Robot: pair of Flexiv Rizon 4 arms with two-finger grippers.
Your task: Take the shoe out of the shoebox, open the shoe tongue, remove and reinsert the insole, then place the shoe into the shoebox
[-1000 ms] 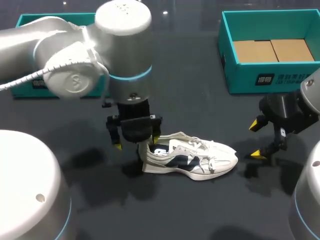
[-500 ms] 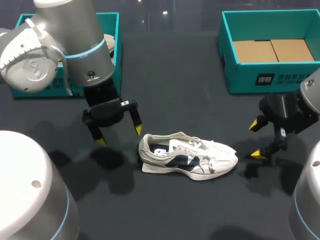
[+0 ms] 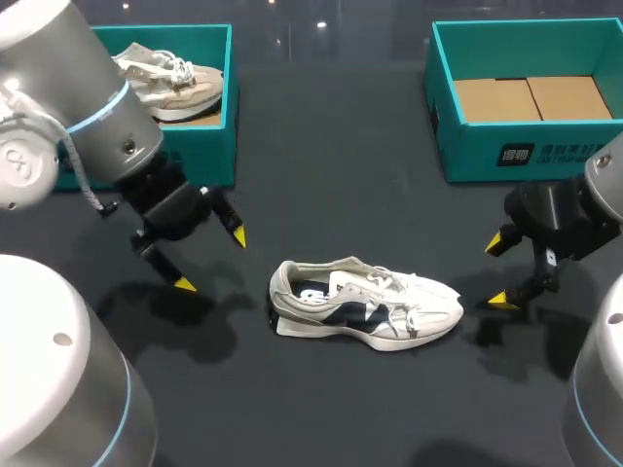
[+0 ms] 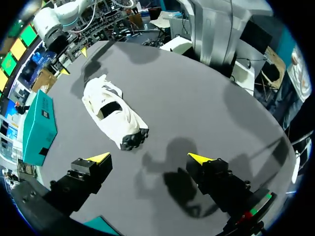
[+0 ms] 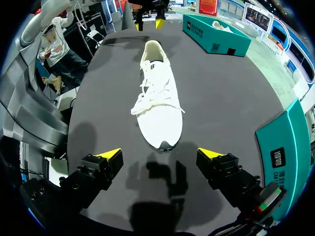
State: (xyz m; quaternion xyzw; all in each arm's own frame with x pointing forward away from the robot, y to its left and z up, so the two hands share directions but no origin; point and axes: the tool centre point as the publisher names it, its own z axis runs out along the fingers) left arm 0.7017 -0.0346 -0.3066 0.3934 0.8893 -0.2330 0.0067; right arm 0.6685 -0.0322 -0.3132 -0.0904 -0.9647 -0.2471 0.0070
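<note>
Shoe [image 3: 365, 306] is out on the table [image 3: 341, 165], lower middle of the head frame, sitting on its sole w/ heel to the left and toe to the right. It's white w/ a dark side stripe and laces on top, and it's well apart from both boxes.

Your left arm [image 3: 88, 117] comes in from the left edge. The left jaws sit left of center, near the heel but clearly apart from it. They're spread wide w/ nothing gripped, yellow tips [image 3: 237, 236] off the shoe. In the left wrist view the shoe [image 4: 110, 110] lies ahead of the jaws, dark heel end facing them.

Your right arm [image 3: 574, 219] is at the right edge, and the right jaws are just past the toe, not touching it. They're wide apart too, holding nothing. In the right wrist view the shoe [image 5: 157, 93] is straight ahead, toe end nearest.

Boxes, head view:
- Teal shoebox [image 3: 506, 156] is upper right, w/ tan cardboard [image 3: 531, 97] in the bottom.
- 2nd teal shoebox [image 3: 209, 146] is upper left, w/ another light shoe [image 3: 165, 73] inside, partly hidden behind your left arm.
</note>
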